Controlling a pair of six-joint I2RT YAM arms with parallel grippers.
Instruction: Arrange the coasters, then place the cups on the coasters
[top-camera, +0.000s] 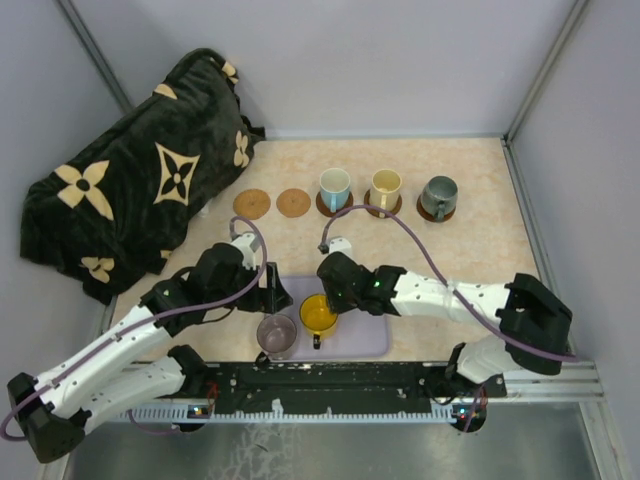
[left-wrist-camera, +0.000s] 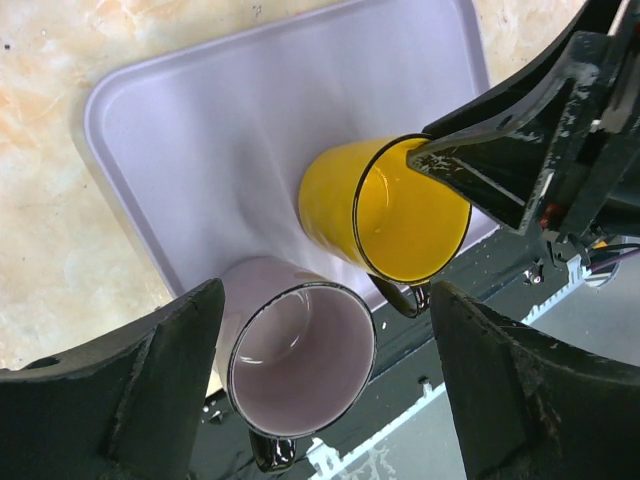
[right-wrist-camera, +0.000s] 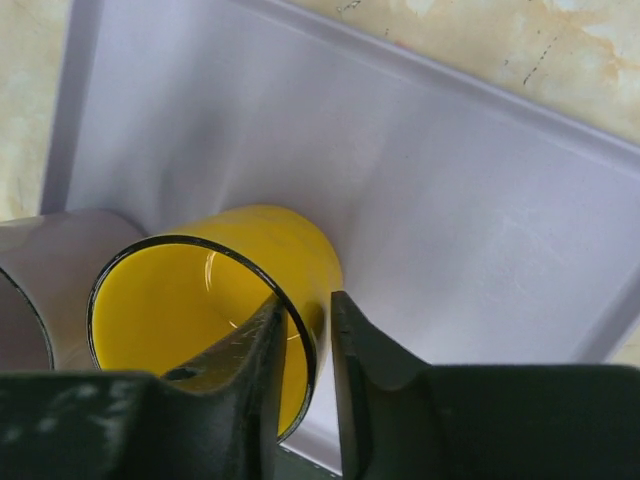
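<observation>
Beige tabletop (top-camera: 480, 210); on the tray (top-camera: 365, 340) the right gripper (right-wrist-camera: 305, 305) sits narrow astride the yellow cup (right-wrist-camera: 190, 300) rim, clamped or not I cannot tell; left gripper (left-wrist-camera: 325, 290) gapes wide over the purple cup (left-wrist-camera: 300, 370). Step: cups onto coasters (top-camera: 293, 203); next, a firm pinch, then a lift to a bare one.

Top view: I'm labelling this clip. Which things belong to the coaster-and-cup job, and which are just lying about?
Job: left bare coaster, right bare coaster, three coasters under mugs, blue-handled mug, cream mug, dark mug, yellow mug, purple mug.
Lying about: lavender tray, dark flower-patterned blanket.
</observation>
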